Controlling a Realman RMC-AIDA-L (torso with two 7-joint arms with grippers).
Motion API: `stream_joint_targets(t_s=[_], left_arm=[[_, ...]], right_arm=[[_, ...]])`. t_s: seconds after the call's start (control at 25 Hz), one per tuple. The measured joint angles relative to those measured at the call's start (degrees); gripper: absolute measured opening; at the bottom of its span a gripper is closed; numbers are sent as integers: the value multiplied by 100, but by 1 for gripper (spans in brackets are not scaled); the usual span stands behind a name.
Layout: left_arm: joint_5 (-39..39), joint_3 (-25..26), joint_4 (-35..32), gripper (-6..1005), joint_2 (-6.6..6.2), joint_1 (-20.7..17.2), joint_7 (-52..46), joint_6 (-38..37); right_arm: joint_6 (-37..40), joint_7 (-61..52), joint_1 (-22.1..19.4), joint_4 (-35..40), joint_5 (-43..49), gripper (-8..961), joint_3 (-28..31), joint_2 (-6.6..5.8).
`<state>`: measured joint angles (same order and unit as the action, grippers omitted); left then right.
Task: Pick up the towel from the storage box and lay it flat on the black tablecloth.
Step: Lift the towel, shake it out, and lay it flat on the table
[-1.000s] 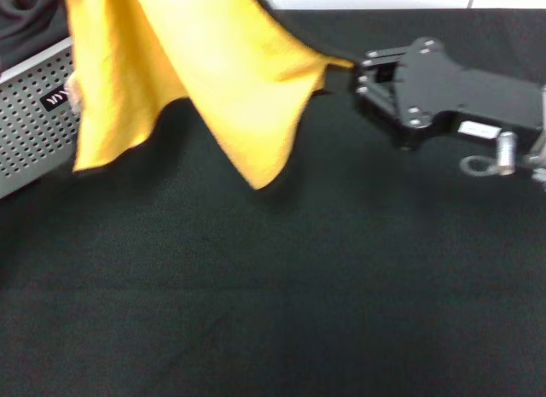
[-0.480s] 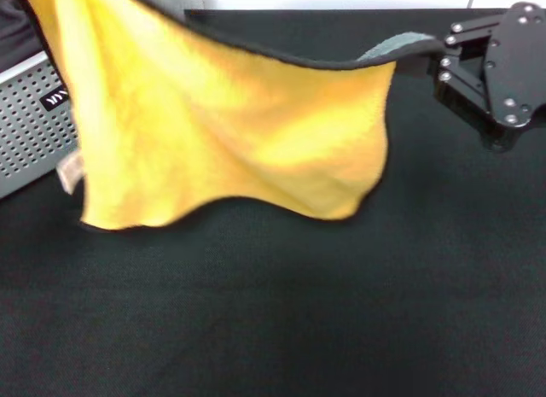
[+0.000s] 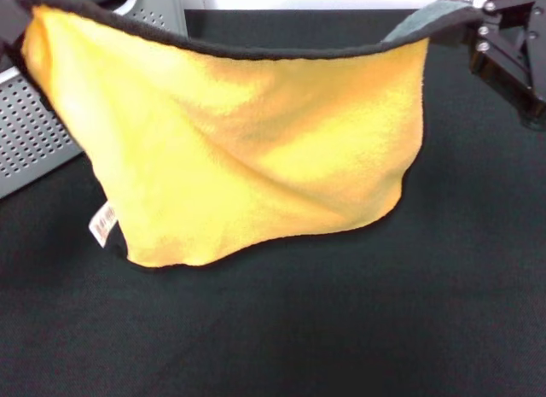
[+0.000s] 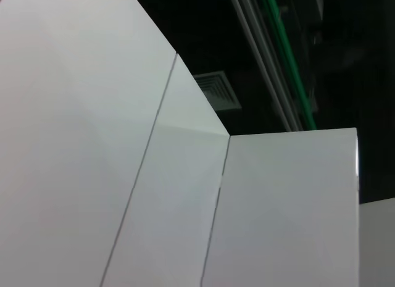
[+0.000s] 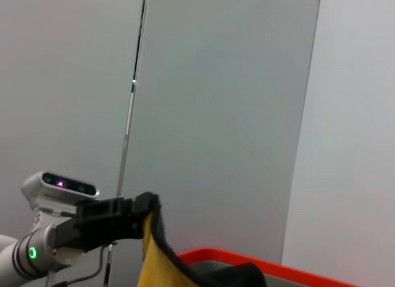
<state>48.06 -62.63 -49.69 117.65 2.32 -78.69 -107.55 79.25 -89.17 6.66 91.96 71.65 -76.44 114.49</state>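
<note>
The towel (image 3: 247, 149) hangs spread out above the black tablecloth (image 3: 341, 329), yellow-orange face toward me, its dark-edged top hem stretched between both grippers. My left gripper (image 3: 14, 21) is shut on the towel's corner at the far left edge of the head view, over the storage box (image 3: 34, 132). It also shows in the right wrist view (image 5: 143, 212), pinching the towel (image 5: 154, 262). My right gripper (image 3: 467, 26) is shut on the opposite corner at the top right, where the grey face folds over. The towel's lower edge sags close to the tablecloth.
A small white label (image 3: 102, 224) dangles at the towel's lower left corner. The storage box stands at the left edge of the tablecloth. White panels (image 4: 154, 207) fill the left wrist view. An orange-red rim (image 5: 259, 265) shows low in the right wrist view.
The grippers have moved apart, the right one toward the right and the left one toward the left. The towel went from a bunched hanging fold to a wide stretched sheet.
</note>
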Motion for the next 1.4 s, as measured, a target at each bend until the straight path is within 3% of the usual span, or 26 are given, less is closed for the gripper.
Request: stream_joint_targets(t_s=[0.32, 0.68, 0.92, 1.08, 1.4], left_arm=[[265, 101, 367, 15, -222, 0, -300, -752], [578, -14, 311, 15, -192, -16, -619, -912], [631, -513, 31, 15, -295, -238, -735, -917], [633, -636, -181, 15, -281, -447, -774, -924], [404, -1554, -435, 15, -403, -613, -894, -925]], right_arm=[[290, -57, -361, 367, 7, 5, 41, 36], [1041, -142, -793, 553, 7, 5, 62, 77], [1750, -334, -981, 572, -3, 4, 310, 97], [2357, -578, -1021, 588, -94, 4, 611, 102], [3133, -739, -1212, 449, -198, 4, 960, 127]])
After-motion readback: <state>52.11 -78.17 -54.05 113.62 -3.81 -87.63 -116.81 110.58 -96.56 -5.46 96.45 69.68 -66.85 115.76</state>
